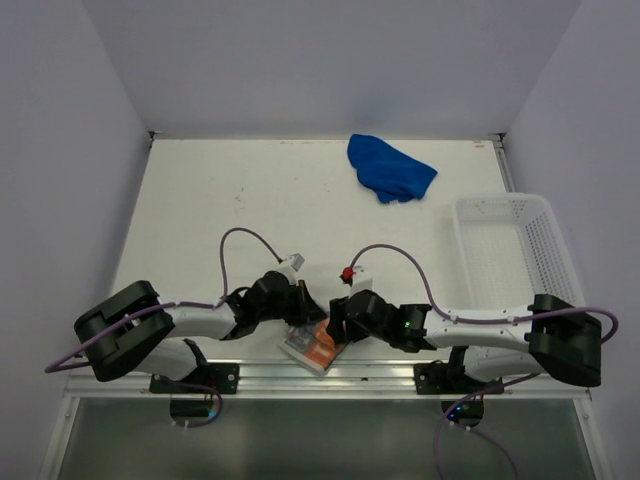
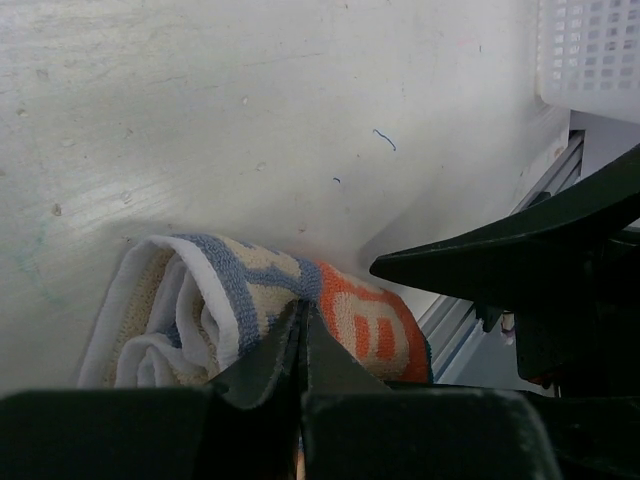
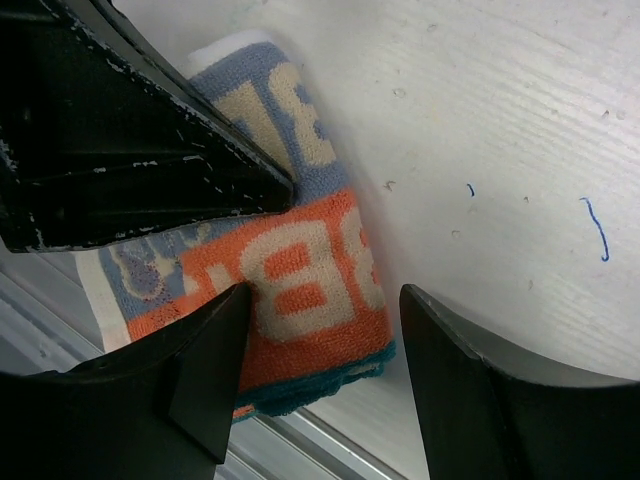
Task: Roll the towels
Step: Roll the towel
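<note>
White tabletop and pale walls were all that framed your work. Well left of the basket, and nearer than its near rim, the patterned towel lay as a loose, flattish folded bundle, its layered end showing white in the left wrist view.

Your left gripper was closed to a single point, tips touching the top of the bundle. I judged it was there to pin the folds so the bundle would not spring open. Whether a fold was nipped between the tips, I could not tell.

Your right gripper stood wide, jaws either side of the bundle's orange end and gripping nothing — placed, I would guess, to square that end or take hold of it.

Just beyond the basket's far left corner the blue towel sat in a crumpled heap, not yet rolled either — so by my reckoning more than half the job remained for you.
</note>
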